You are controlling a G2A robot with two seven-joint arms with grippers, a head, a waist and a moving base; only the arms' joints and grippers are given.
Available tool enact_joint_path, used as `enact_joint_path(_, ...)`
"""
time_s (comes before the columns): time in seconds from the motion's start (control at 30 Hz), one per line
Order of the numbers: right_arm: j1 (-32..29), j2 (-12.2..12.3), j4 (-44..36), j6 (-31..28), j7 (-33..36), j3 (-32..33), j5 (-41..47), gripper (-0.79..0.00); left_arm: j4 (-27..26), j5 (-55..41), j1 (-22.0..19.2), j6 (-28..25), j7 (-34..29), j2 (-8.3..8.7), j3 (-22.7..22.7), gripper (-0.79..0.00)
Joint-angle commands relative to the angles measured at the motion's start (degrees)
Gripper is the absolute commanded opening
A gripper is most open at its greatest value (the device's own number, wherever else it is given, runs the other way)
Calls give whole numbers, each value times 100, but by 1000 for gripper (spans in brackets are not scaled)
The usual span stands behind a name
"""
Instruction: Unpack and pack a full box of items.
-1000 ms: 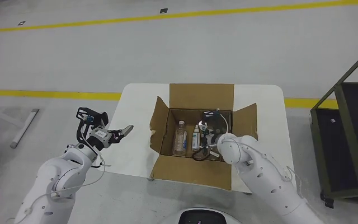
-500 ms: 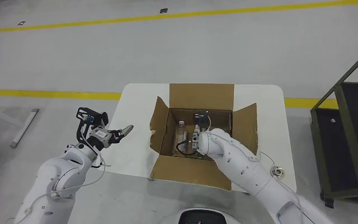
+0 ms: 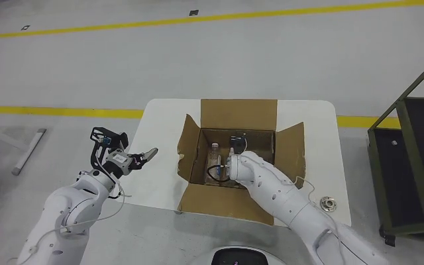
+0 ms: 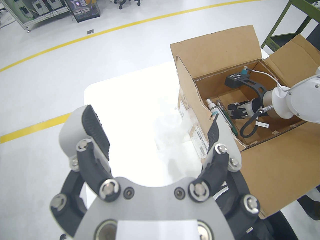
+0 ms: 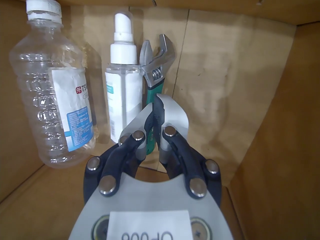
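Note:
An open cardboard box (image 3: 228, 200) stands on the white table (image 3: 159, 119). Inside it lie a clear plastic bottle (image 5: 50, 88) with a white cap, a white spray bottle (image 5: 123, 76) and a green-handled adjustable wrench (image 5: 156, 63), side by side. My right gripper (image 5: 157, 108) is down in the box, shut on nothing just above the wrench's green handle. From the left wrist view the right gripper (image 4: 233, 112) sits low by the box's near wall. My left gripper (image 4: 151, 118) hangs open over the table left of the box, holding nothing.
The box's flaps (image 4: 225, 51) stand up around the opening. A small round metal object (image 3: 326, 202) lies on the table right of the box. A green cart (image 3: 397, 165) stands off the table's right side. Bare tabletop lies left of the box.
My right arm has shifted leftward inside the box, from its right part over to the bottles and wrench. The left arm has not moved.

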Motion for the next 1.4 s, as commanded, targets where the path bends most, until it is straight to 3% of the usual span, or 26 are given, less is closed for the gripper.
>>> enact_joint_path(0.0,49,-65,167,-91,-52,3,81,-785,0,0,0,0,0,0,0,0)
enact_joint_path(0.37,126,-242,243,-576,-270,79,158,-779,0,0,0,0,0,0,0,0)
enact_joint_path(0.43,99,-210,77,-624,-274,159,103,-665,0,0,0,0,0,0,0,0)
enact_joint_path(0.63,-301,127,-1085,-858,-333,781,-262,-489,0,0,0,0,0,0,0,0)
enact_joint_path(0.8,-1219,641,-3161,-1316,-26,1962,-784,-437,0,0,0,0,0,0,0,0)
enact_joint_path(0.83,-1483,748,-3641,-1566,65,2274,-847,-440,0,0,0,0,0,0,0,0)
enact_joint_path(0.9,-2012,938,-4461,-1975,227,2909,-1058,-696,0,0,0,0,0,0,0,0)
enact_joint_path(0.93,-2264,1013,-4835,-2108,283,3247,-1091,-785,0,0,0,0,0,0,0,0)
enact_joint_path(1.07,-3129,1211,-5904,-2576,414,4397,-1014,-785,0,0,0,0,0,0,0,0)
enact_joint_path(1.23,-3959,1350,-6766,-2607,504,5575,-1231,-785,0,0,0,0,0,0,0,0)
enact_joint_path(1.37,-4441,1449,-7197,-2614,1150,6286,-1803,-785,0,0,0,0,0,0,0,0)
